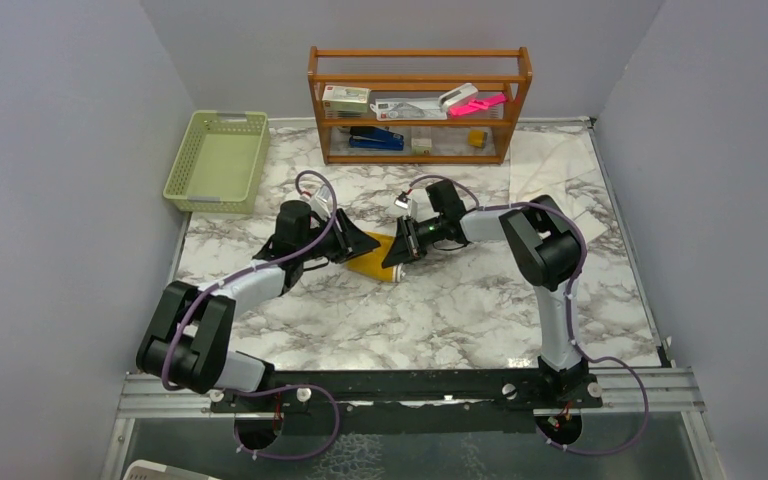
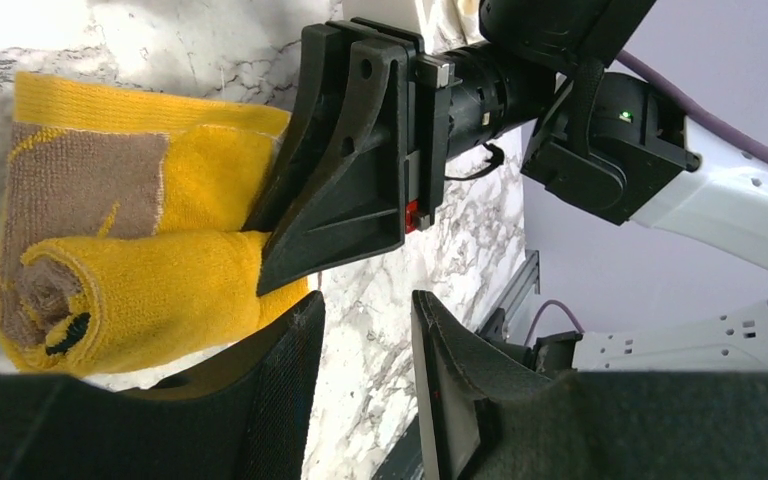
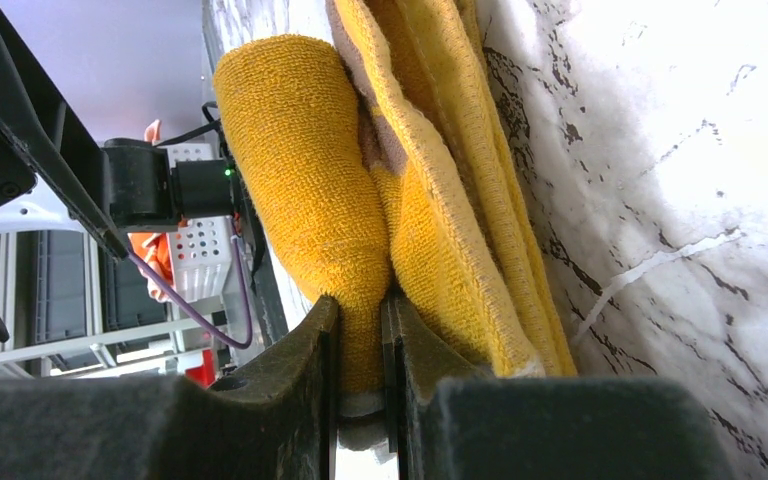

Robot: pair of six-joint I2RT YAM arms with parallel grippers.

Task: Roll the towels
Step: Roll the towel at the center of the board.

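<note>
My right tool [image 3: 360, 335] pinches rolled end of yellow towel [image 3: 295, 170]. My left tool [image 2: 365, 345] spread, roll just beside it. Judged soft, light, limp, likely to unroll: grip roll ends, not loose flap.

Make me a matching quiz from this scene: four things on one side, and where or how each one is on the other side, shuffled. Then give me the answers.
Things
1. yellow towel
2. left gripper
3. right gripper
4. green basket

Place or state
A. in the far left corner
B. shut on the towel's rolled end
C. open, holding nothing
D. partly rolled, lying between the two arms

Pairs: 1-D, 2-C, 3-B, 4-A
</note>
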